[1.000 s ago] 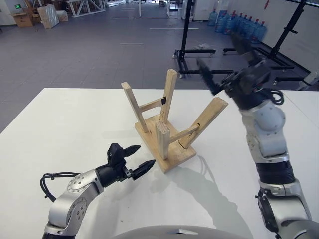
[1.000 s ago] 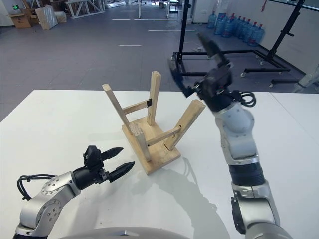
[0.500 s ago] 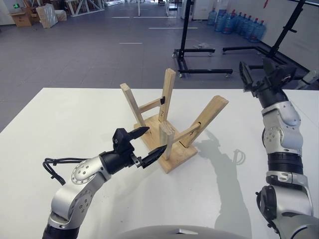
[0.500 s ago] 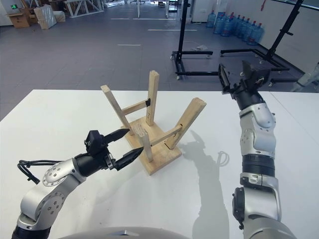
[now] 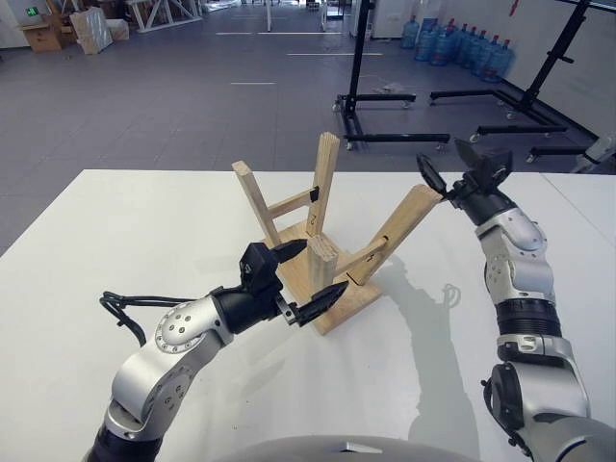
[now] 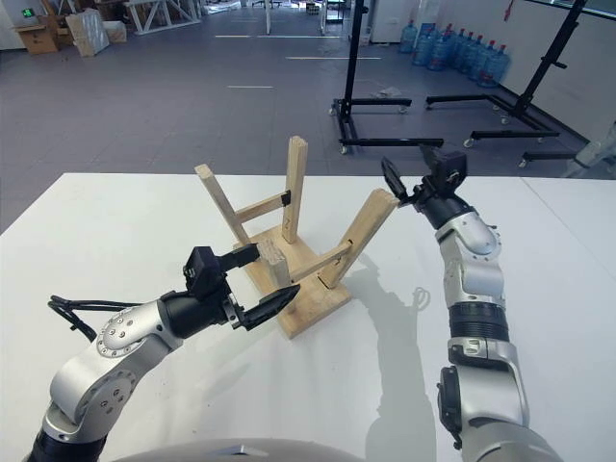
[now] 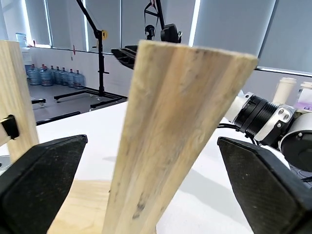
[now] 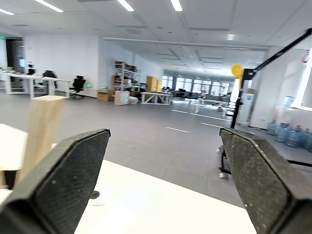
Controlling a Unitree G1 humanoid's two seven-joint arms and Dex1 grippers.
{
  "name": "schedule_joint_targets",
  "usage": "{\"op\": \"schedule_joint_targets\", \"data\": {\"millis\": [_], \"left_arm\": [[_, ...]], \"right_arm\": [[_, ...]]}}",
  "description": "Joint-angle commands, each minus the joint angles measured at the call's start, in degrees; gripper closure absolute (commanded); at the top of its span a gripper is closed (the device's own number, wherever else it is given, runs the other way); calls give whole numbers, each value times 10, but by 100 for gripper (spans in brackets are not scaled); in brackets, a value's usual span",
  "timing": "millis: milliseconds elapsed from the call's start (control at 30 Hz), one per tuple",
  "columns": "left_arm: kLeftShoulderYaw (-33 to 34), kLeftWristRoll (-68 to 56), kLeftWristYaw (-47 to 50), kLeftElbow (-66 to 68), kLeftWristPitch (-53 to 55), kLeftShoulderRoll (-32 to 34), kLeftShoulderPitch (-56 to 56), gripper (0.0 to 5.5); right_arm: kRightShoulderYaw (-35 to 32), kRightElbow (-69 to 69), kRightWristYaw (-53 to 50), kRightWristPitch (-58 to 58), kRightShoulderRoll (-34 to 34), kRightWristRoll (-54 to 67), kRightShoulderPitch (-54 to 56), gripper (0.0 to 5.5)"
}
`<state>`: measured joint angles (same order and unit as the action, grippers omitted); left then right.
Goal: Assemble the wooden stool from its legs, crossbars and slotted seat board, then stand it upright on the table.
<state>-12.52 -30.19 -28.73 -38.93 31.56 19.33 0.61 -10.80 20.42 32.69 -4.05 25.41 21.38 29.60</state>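
Grey hall floor stretches behind a white table (image 5: 115,231), with black wheeled stands (image 5: 385,96) at 12 to 1 o'clock and a row of blue water bottles (image 5: 460,43) against the far wall at 1 o'clock.

Near the middle of the table the wooden stool (image 5: 332,255) rests upside down. Its seat board (image 5: 356,300) lies flat on the surface and four legs point upward and splay outward. One crossbar (image 5: 289,203) joins the two far legs. Another crossbar (image 5: 361,258) runs from the nearest leg (image 5: 320,274) to the leg at 3 o'clock (image 5: 399,231).

The left gripper (image 5: 325,267) comes in from 7 o'clock of the stool, well above the table. Its jaws are spread wide and straddle the nearest leg. In the left wrist view that leg stands upright in the gap, with one black finger (image 7: 44,170) on each side and daylight between wood and pads, so nothing is clamped.

The right gripper (image 5: 443,159) hangs at 2 o'clock of the stool, raised above the table just beside the top end of the 3 o'clock leg. Its jaws are also spread wide, with nothing between them. In the right wrist view a far leg's top shows outside the gap, beyond one finger (image 8: 68,180). Whether the gripper touches the 3 o'clock leg cannot be told.
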Motion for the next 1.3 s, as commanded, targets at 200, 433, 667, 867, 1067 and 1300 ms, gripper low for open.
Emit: {"op": "schedule_joint_targets", "data": {"millis": [200, 433, 667, 867, 1067, 1300], "left_arm": [[-18, 64, 56, 48, 15, -23, 62, 61], [-26, 69, 50, 46, 24, -23, 72, 61], [-18, 66, 45, 39, 30, -12, 67, 61], [-12, 62, 40, 34, 36, -1, 63, 61], [-17, 64, 32, 33, 38, 6, 67, 61], [-22, 55, 13, 52, 34, 9, 64, 61]], "right_arm": [[30, -125, 7, 72, -27, 10, -37, 133], [13, -94, -17, 66, -3, -29, -35, 133], [-51, -27, 25, 71, 41, 19, -27, 133], [-45, -219, 84, 235, 15, 186, -116, 133], [50, -356, 36, 260, -34, 158, -181, 133], [102, -399, 22, 267, -66, 156, -177, 133]]}}
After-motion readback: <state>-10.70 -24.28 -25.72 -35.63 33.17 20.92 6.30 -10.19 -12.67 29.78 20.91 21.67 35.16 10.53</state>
